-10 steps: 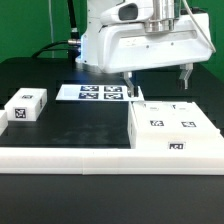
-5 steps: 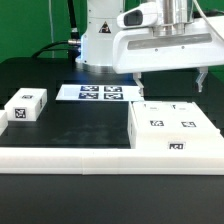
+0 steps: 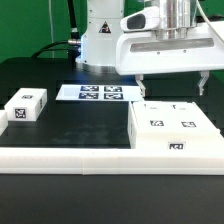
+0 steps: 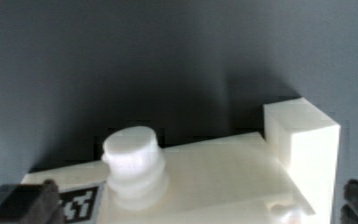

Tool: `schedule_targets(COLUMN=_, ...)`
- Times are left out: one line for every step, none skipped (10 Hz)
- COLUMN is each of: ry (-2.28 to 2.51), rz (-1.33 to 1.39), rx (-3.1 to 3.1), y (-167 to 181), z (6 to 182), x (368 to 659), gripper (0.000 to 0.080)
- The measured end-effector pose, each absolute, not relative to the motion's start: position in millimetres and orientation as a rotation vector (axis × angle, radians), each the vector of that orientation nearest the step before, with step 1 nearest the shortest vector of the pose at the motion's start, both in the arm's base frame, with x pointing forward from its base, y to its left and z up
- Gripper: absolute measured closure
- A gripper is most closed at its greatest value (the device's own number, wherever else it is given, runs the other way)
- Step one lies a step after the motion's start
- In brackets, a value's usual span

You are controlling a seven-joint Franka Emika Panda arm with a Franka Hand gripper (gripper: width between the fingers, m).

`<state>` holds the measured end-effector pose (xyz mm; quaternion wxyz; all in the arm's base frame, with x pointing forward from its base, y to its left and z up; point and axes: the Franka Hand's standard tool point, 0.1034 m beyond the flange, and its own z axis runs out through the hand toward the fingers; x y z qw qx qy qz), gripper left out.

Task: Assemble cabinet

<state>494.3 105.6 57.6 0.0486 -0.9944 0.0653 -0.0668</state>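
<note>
Hovering just above the cabinet (image 3: 175,127), which sits at the exterior view's right beside the long rail (image 3: 60,156), the hand (image 3: 171,87) has fingers spread wide apart; bare counter (image 3: 85,125) lies open alongside

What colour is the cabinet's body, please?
The cabinet is white, clearest in the exterior view.

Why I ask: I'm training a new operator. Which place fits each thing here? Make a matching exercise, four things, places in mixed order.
Things
1. cabinet
2. small block
3. marker board
4. tool

Places
A. exterior view's left, on the table
B. in the air over the cabinet, wide open
C. exterior view's right, on the table
D. flat at the table's middle back

Pairs: 1-C, 2-A, 3-D, 4-B.
</note>
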Motion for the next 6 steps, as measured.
schedule_targets(ry=0.171, rz=-0.194, rx=-3.039, y=103, z=51.6, x=491, gripper=0.0002)
schedule_targets(ry=0.171, rz=-0.188, rx=-3.044, y=99, z=43.8, x=489, gripper=0.0002)
schedule_targets(ry=0.170, rz=-0.189, rx=-3.049, y=100, z=40.0, x=487, gripper=0.0002)
schedule_targets(ry=0.157, rz=-0.197, rx=-3.053, y=105, z=37.8, x=486, gripper=0.0002)
schedule_targets(ry=0.159, rz=-0.238, rx=-3.049, y=102, z=32.4, x=489, gripper=0.0002)
schedule_targets(ry=0.183, rz=-0.268, rx=-3.046, y=95, z=24.2, x=491, gripper=0.0002)
